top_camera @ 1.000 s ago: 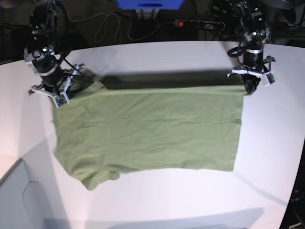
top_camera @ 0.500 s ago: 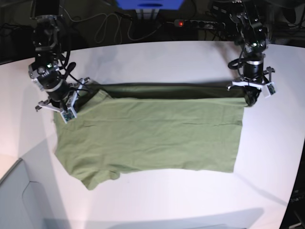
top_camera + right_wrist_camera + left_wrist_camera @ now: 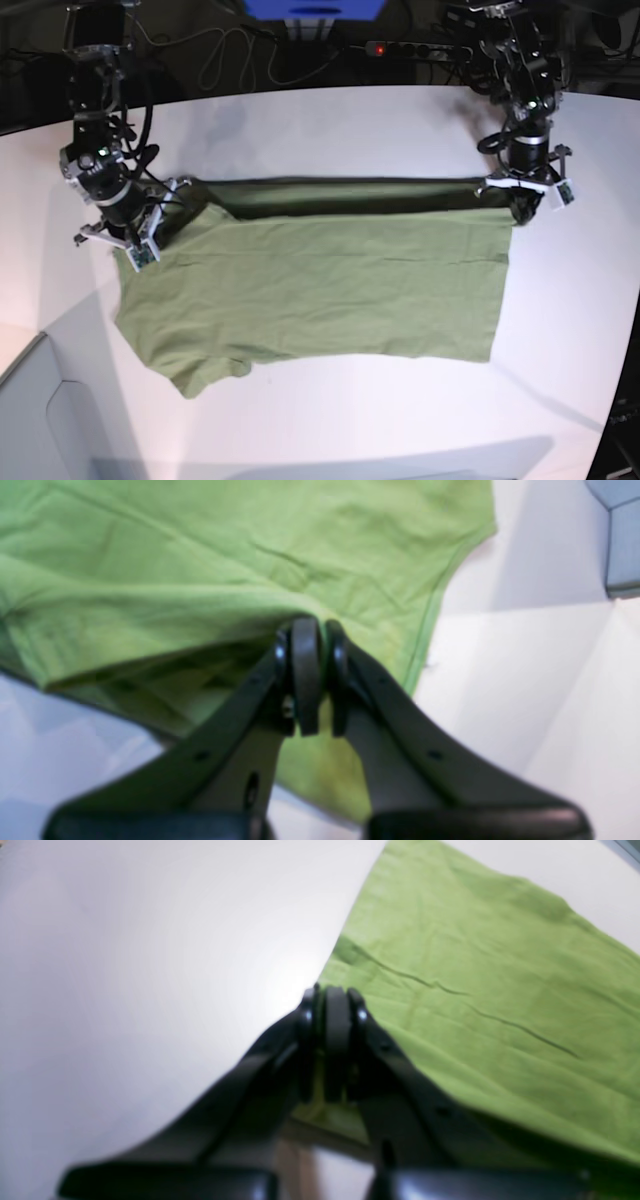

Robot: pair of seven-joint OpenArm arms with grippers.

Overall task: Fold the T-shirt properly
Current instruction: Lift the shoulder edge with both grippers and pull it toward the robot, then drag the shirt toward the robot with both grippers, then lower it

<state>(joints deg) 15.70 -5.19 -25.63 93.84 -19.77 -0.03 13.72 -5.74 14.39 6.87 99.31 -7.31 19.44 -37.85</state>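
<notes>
Both wrist views are rendering blurred. The right gripper (image 3: 314, 680) is covering the T-shirt (image 3: 200, 555) fabric beneath its closed jaws, and the left gripper (image 3: 332, 1045) is hiding its pinched hem. The frame edges are cropping the shirt.

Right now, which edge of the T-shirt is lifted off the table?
The far long edge of the T-shirt, held between both pincers; the near edge lies flat.

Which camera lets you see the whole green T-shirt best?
The base view: the whole T-shirt lies spread on the white table, far edge lifted. The left wrist view shows only one corner pinched by black fingers; the right wrist view shows a sleeve area, close and blurry.
</notes>
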